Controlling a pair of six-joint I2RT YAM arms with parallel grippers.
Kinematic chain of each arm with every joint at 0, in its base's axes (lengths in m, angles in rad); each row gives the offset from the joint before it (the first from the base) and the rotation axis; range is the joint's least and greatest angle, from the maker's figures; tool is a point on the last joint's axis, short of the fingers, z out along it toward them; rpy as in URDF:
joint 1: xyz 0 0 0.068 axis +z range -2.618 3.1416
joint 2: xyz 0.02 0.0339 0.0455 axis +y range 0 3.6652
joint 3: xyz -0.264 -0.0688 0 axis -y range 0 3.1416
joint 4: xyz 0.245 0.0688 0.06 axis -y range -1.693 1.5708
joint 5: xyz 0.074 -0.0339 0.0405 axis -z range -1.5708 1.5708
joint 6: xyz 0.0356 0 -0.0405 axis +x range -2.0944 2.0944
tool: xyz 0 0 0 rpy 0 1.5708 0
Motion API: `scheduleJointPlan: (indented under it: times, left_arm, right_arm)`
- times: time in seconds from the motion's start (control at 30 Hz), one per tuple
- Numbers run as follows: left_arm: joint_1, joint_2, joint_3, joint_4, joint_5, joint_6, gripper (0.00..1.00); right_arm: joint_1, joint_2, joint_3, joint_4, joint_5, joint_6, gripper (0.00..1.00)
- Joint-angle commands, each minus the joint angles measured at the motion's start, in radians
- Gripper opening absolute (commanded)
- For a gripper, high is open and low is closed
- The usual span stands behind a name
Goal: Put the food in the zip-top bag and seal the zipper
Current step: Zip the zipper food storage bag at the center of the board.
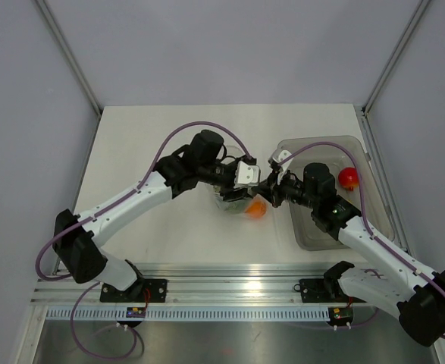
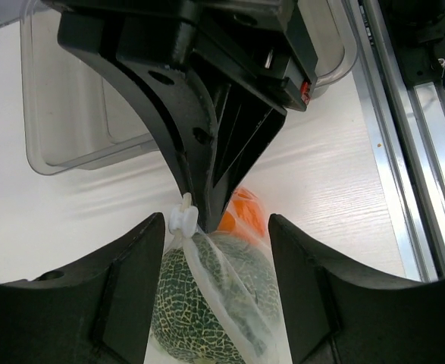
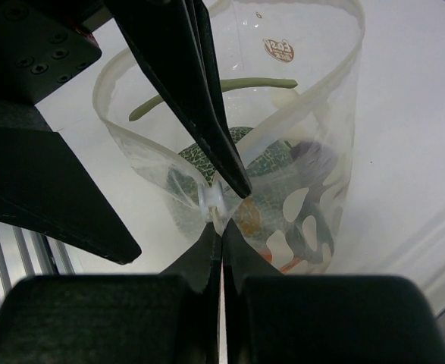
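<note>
The zip-top bag (image 1: 237, 203) stands mid-table with its mouth spread open. Inside it lie the netted green melon (image 2: 195, 303), an orange (image 2: 245, 216) and a dark plum-like ball (image 3: 313, 159). Its zipper (image 3: 305, 102) ends at a white slider (image 3: 211, 197). My right gripper (image 3: 222, 227) is shut on the bag's rim tab just beside that slider. The left gripper (image 2: 216, 227) is open, one finger on each side of the bag's top and the slider (image 2: 182, 220) near its left finger. In the top view the two grippers, left (image 1: 246, 182) and right (image 1: 267, 186), meet over the bag.
A grey translucent tub (image 1: 313, 142) stands right of the bag, under my right arm, and holds a red ball (image 1: 349, 177). Its corner also shows in the left wrist view (image 2: 70, 114). An aluminium rail (image 1: 230, 288) runs along the near edge.
</note>
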Motion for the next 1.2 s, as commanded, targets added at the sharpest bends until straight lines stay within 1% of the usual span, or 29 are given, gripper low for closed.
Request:
scheduleJointPlan:
  times: [0.0, 0.2, 0.43, 0.47, 0.53, 0.57, 0.6, 0.67, 0.83, 0.87, 1.07, 1.17]
  left_arm:
    - [0.001, 0.029, 0.064, 0.008, 0.064, 0.033, 0.59]
    - [0.001, 0.062, 0.095, -0.010, 0.072, 0.021, 0.57]
    - [0.004, 0.069, 0.123, -0.039, 0.060, -0.005, 0.45]
    - [0.004, 0.063, 0.117, -0.038, 0.060, -0.007, 0.40]
    - [0.004, 0.060, 0.114, -0.041, 0.060, -0.007, 0.33]
    - [0.004, 0.063, 0.115, -0.044, 0.061, -0.005, 0.24]
    - [0.006, 0.065, 0.117, -0.048, 0.066, -0.002, 0.22]
    - [0.007, 0.069, 0.120, -0.061, 0.064, -0.004, 0.19]
    - [0.013, 0.074, 0.120, -0.065, 0.060, -0.014, 0.01]
    - [0.013, 0.074, 0.120, -0.064, 0.057, -0.016, 0.00]
    - [0.032, 0.074, 0.123, -0.054, 0.044, -0.051, 0.00]
    - [0.045, 0.063, 0.117, -0.056, 0.044, -0.065, 0.00]
  right_arm:
    - [-0.010, -0.011, 0.022, 0.057, -0.029, -0.014, 0.00]
    - [-0.016, -0.015, 0.025, 0.047, -0.031, -0.017, 0.00]
    - [-0.021, -0.036, 0.016, 0.028, -0.003, -0.028, 0.00]
    - [-0.021, -0.042, 0.016, 0.029, 0.000, -0.028, 0.00]
    - [-0.021, -0.045, 0.015, 0.031, 0.008, -0.025, 0.00]
    - [-0.023, -0.047, 0.015, 0.032, 0.012, -0.025, 0.00]
    - [-0.023, -0.047, 0.012, 0.034, 0.023, -0.017, 0.00]
    - [-0.023, -0.060, 0.004, 0.050, 0.041, -0.006, 0.00]
    - [-0.023, -0.123, -0.062, 0.136, 0.144, 0.038, 0.00]
    - [-0.023, -0.133, -0.070, 0.139, 0.155, 0.041, 0.00]
    - [-0.023, -0.137, -0.071, 0.103, 0.236, 0.051, 0.00]
    - [-0.023, -0.153, -0.090, 0.090, 0.316, 0.067, 0.00]
